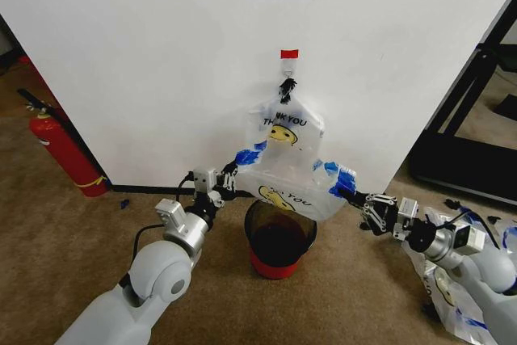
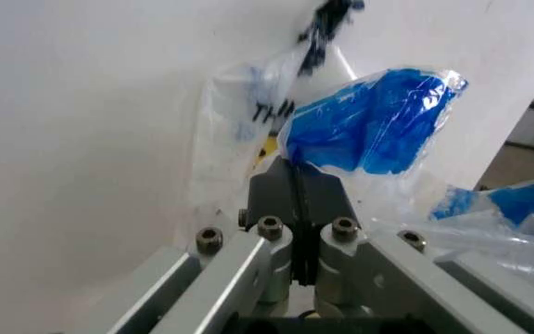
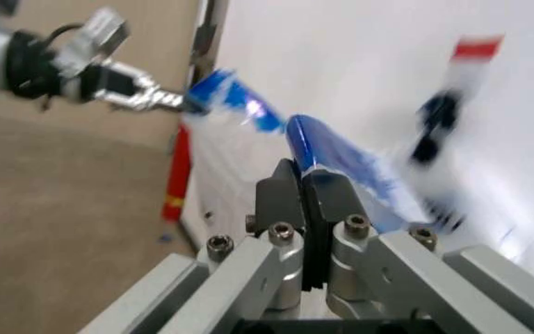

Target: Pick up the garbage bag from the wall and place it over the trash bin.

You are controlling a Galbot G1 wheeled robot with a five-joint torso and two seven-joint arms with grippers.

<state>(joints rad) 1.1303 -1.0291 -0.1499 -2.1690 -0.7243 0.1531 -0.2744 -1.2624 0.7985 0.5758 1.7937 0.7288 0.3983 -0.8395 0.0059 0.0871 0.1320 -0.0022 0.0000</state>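
Two grippers stretch garbage bag (image 1: 287, 174) above trash bin (image 1: 279, 241).

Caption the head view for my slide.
Both grippers, left and right, stretch the garbage bag open above the trash bin.

"THANK YOU" on garbage bag (image 1: 284, 131)

Both arms extended forward, forearms converging slightly. Left gripper (image 1: 232, 174): fingers pressed flat together, pinching a blue handle patch of the garbage bag (image 1: 284, 187), which rises just beyond its fingertips. Right gripper (image 1: 355, 195): fingers likewise closed, clamped on the opposite blue handle patch. Wrists roughly level, the two grippers facing each other across the bag.
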